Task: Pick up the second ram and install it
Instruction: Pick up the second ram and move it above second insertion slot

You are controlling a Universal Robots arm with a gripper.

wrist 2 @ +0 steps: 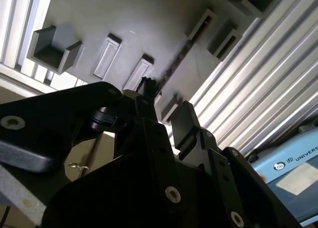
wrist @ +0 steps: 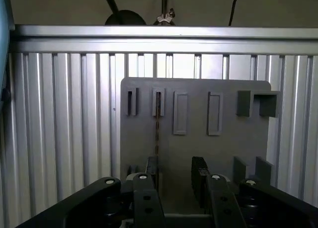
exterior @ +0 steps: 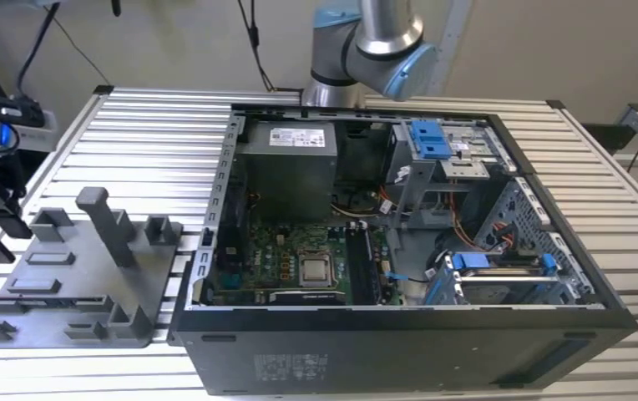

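Second ram [wrist: 157,128] edge-up in grey holder [wrist: 223,148] (hand [wrist: 175,176] spread, near)

Slatted metal table [exterior: 141,125] bears computer case [exterior: 408,355] and grey fixture [exterior: 83,286].

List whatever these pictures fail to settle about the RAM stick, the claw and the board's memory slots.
The second ram: the first wrist view shows it edge-on, a thin line; its near end runs behind a claw finger.
Contact: in the second wrist view the open claw overlaps the stick's end; touching or apart is unclear.
The memory slots: exterior view, too small and dark to tell whether any is filled.
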